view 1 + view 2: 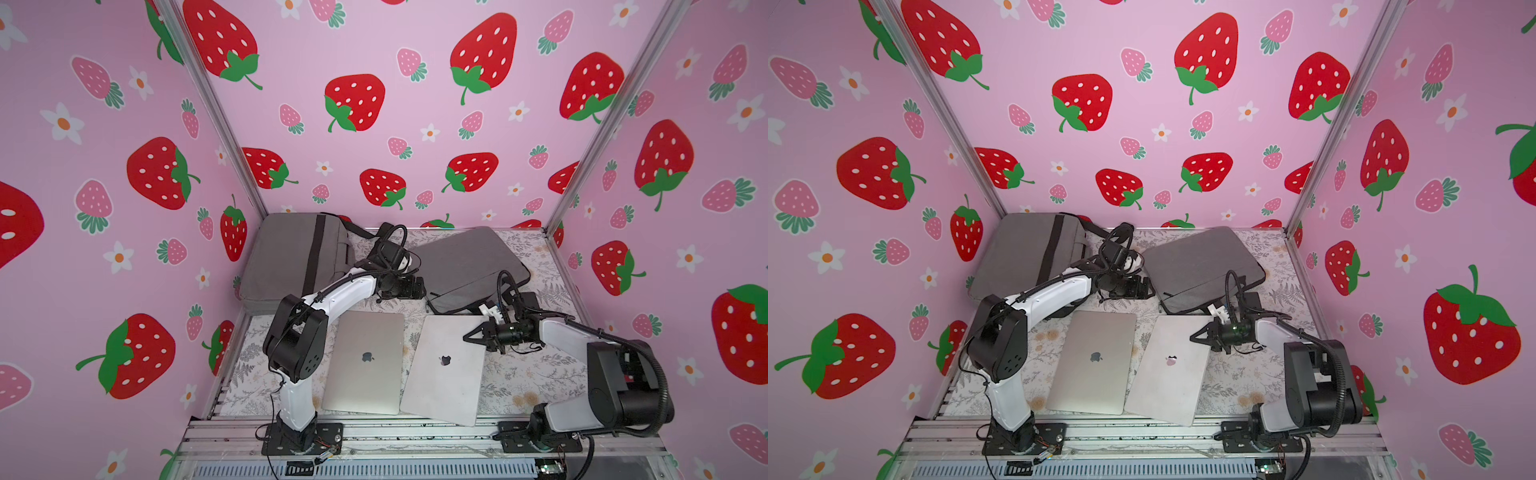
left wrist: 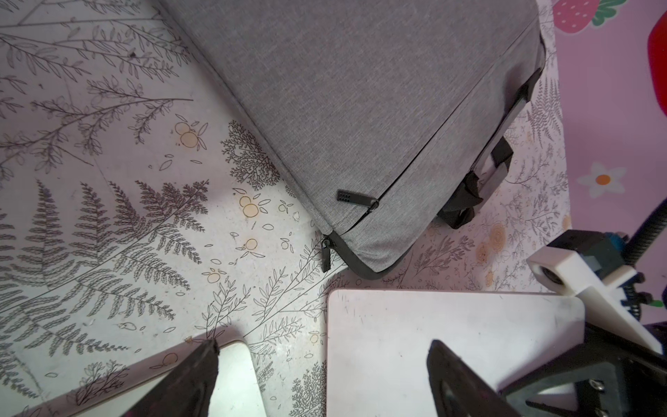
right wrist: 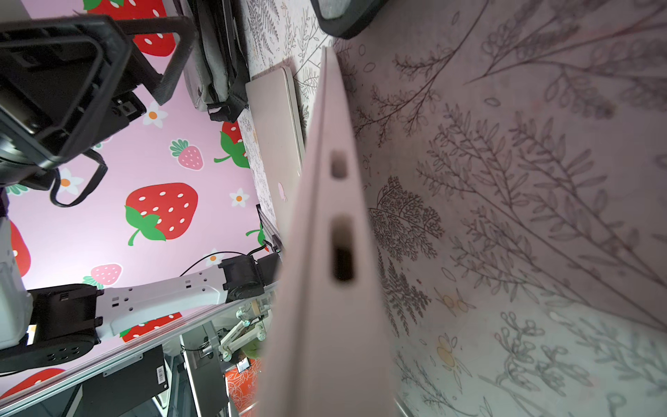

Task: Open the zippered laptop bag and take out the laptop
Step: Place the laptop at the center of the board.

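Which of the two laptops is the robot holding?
The right laptop, lying askew: the right end effector pinches its edge. The left laptop lies free.

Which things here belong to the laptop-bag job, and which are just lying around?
In the job: plain gray bag, pale laptop gripped by right gripper, open left gripper.
Likely lying about: silver laptop, striped gray bag.

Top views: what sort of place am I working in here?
Probably a purpose-built robot recording booth, not a home or office: strawberry-print panels on aluminium posts wall in a small table, and both arm bases bolt to a metal rail at its front.
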Robot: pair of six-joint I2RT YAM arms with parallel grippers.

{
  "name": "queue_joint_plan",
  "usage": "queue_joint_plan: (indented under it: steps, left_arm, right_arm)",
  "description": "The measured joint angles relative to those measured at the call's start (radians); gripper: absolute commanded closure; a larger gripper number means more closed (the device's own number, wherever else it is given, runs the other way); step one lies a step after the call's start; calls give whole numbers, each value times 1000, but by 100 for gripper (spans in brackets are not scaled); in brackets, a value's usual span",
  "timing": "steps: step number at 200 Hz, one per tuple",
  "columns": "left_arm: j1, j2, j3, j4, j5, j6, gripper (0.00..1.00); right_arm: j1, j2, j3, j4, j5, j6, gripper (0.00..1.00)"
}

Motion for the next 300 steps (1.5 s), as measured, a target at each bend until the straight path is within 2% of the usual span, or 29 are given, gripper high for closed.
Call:
queue_joint_plan:
  steps: [87,110,138,159,223,263,300]
  left_arm:
    - [0,77,70,29,44,-27,9]
    - [0,98,79,29,48,-29,9]
    - [0,120,98,29,56,-30,9]
    - [0,146,121,32,67,-36,9]
    - [0,212,179,36,83,-42,11]
    - [4,232,225,21,90,-26,11]
    - [11,245,248,15,108,-21,11]
  right_arm:
    - [9,139,21,141,-71,0,98]
    - [11,161,42,143,-71,-4,90]
    - [14,183,64,121,-72,-31,86]
    - [25,190,85,85,-68,-56,100]
    - [61,198,155,-58,-31,-148,100]
    - [102,270,237,-144,-28,-226,100]
    - [104,316,253,-142,-47,-251,90]
